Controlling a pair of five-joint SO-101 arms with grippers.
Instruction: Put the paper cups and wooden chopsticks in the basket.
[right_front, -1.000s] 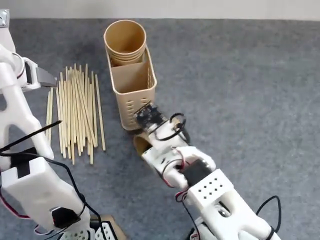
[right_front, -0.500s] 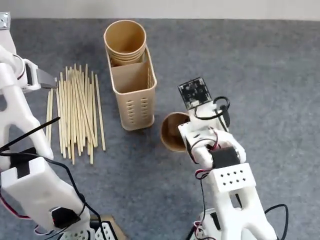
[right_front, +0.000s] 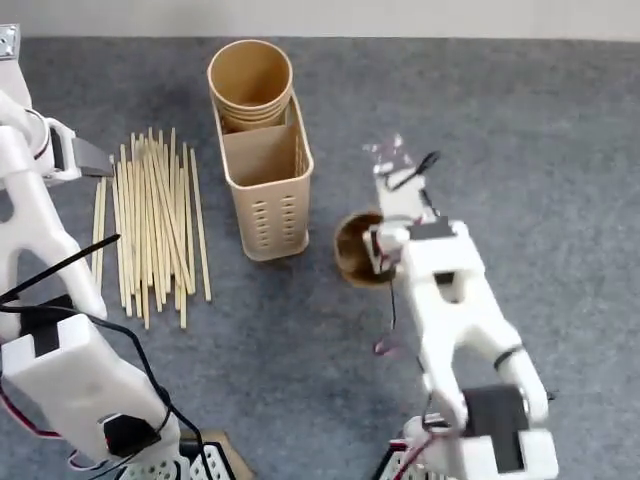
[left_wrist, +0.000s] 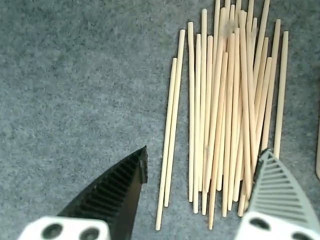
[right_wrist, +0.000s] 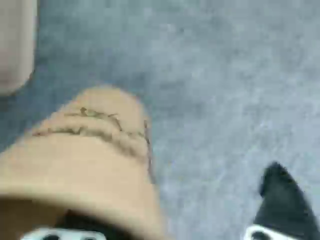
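The loose paper cup (right_front: 353, 252) lies tipped on its side, its long axis near level and its open mouth turned toward the robot's side. It sits right at the right gripper (right_front: 378, 246), on the side facing the basket (right_front: 268, 205). The wrist view is blurred, so I cannot tell whether that gripper actually clamps it. The basket lies just past the cup, not touching it. A stack of cups (right_front: 250, 82) fills the basket compartment farthest from this gripper. Beyond the basket, the wooden chopsticks (left_wrist: 225, 110) lie flat and roughly parallel. Their near ends are directly beneath the left gripper (left_wrist: 205, 151), which hangs wide open and holds nothing.
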